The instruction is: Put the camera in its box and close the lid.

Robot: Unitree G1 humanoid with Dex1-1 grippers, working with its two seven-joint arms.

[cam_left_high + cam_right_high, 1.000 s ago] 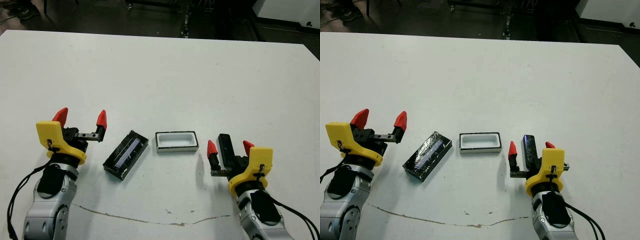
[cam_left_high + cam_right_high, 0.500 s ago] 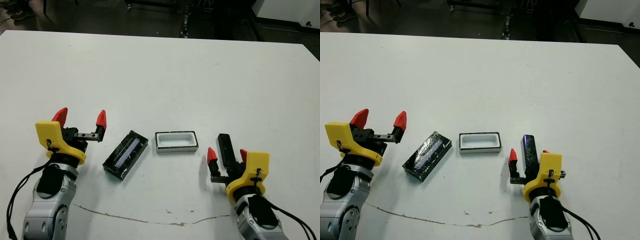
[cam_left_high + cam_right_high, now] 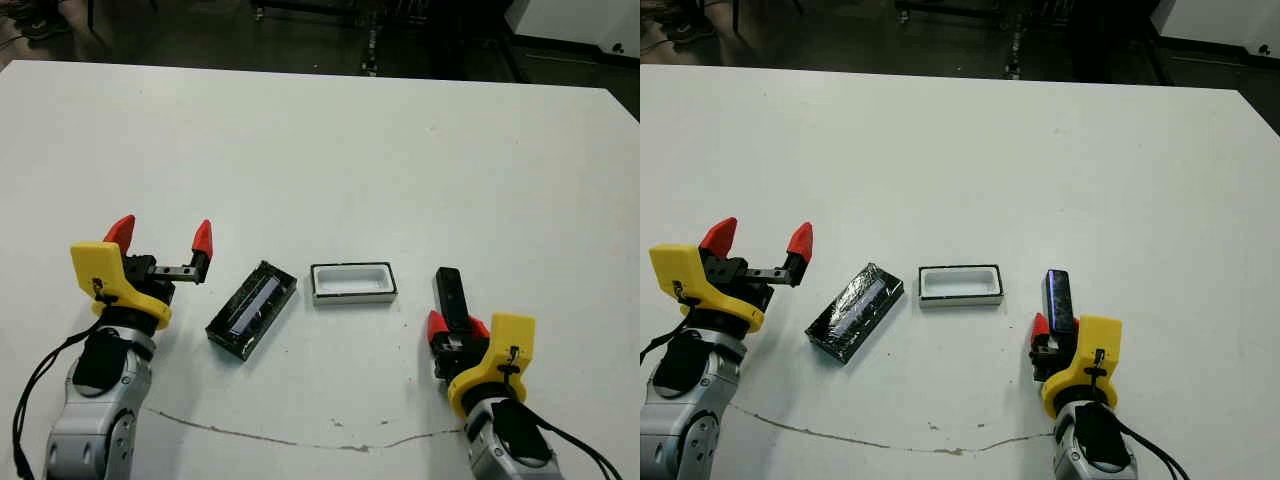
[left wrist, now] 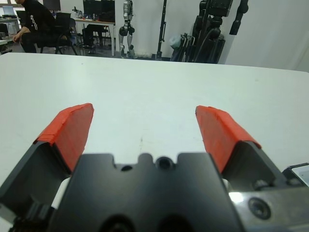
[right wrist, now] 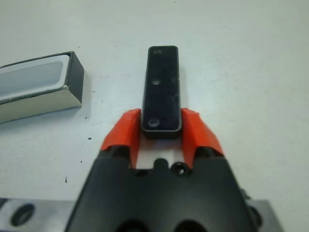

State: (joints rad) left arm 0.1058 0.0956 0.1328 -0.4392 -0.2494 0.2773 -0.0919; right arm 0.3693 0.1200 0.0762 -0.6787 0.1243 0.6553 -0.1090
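Note:
The slim black camera [image 3: 449, 293] lies on the white table, right of the box. My right gripper [image 3: 455, 328] is shut on the camera's near end, a red finger pressed against each long side, as the right wrist view shows on the camera [image 5: 161, 82]. The box [image 3: 352, 297], a small white-lined tray, sits open near the table's middle. The black lid [image 3: 252, 309] with its glossy strip lies slanted just left of the box. My left gripper [image 3: 160, 234] hangs open left of the lid, holding nothing.
A thin brown crack line [image 3: 300, 442] runs across the table near its front edge. Beyond the table's far edge are dark floor and equipment stands [image 4: 212, 24]; a seated person [image 4: 34, 26] shows far off in the left wrist view.
My right gripper's fingers have drawn together from either side of the camera and now clamp its near end. The left arm, lid and box have not moved.

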